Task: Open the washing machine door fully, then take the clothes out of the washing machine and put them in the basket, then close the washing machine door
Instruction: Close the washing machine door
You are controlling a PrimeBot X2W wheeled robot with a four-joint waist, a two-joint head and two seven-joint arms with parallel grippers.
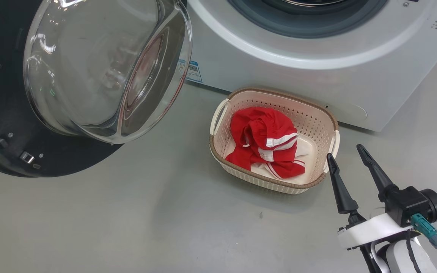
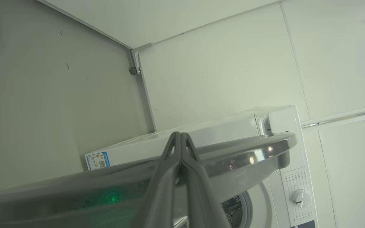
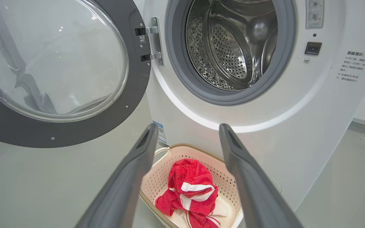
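I record bright, even overhead light. Head view: white glare streaks the washing machine door (image 1: pixel 89 76) glass, upper left; the basket (image 1: pixel 309 113) casts a soft shadow below it. Left wrist view: greenish cast, door rim blurred across the bottom. Right wrist view: edges bow.

Smooth grey floor (image 1: pixel 127 227) meets pale white panelled walls (image 2: pixel 217 72)

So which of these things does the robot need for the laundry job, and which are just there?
For the job:
washing machine door, open
washing machine
clothes, already in the basket
right pincer, open
left pincer, shut, by the door's edge

Just there:
blue label
dial
wall
floor
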